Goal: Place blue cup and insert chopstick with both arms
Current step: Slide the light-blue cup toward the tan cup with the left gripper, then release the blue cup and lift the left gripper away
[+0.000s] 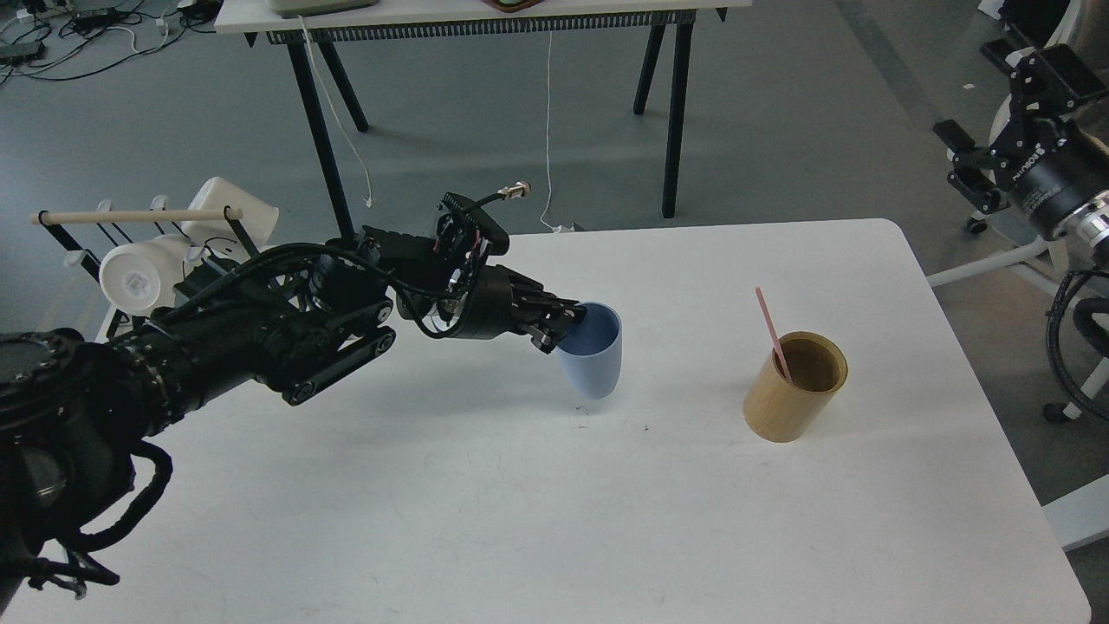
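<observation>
My left gripper (567,325) is shut on the rim of the blue cup (593,357), near the middle of the white table (554,520). The cup is upright, slightly tilted, its base just above the tabletop. The pink chopstick (771,334) leans inside the tan wooden holder (795,386), to the right of the cup. My right gripper (975,165) is off the table at the far right, raised and holding nothing. Its fingers look spread.
A black wire rack (217,260) with white cups (139,273) and a pale wooden rod (130,214) stands at the table's back left. Another table (485,17) stands behind, across the grey floor.
</observation>
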